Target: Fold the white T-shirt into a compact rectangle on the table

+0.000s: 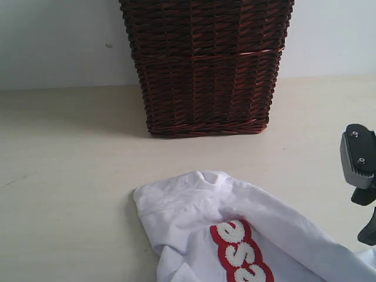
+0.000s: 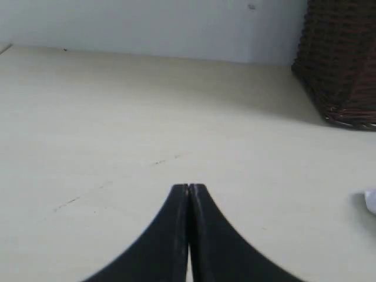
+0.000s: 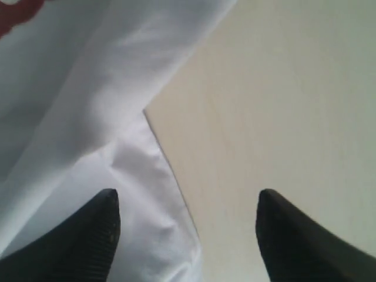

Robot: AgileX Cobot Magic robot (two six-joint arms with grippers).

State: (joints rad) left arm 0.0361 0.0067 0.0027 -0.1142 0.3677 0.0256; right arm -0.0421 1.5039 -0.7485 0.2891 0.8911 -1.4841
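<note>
We record the table (image 1: 64, 153), pale cream, spanning the scene, with a dark wicker basket (image 1: 205, 64) standing at its far side. The white T-shirt (image 1: 194, 211) lies rumpled on the table in front of the basket and apart from it, its red lettered band (image 1: 241, 249) showing. Right gripper (image 3: 188, 200): jaws wide, straddling the shirt's edge, one finger over cloth, the other over bare table. Left gripper (image 2: 188, 189): jaws pressed together over bare table.
</note>
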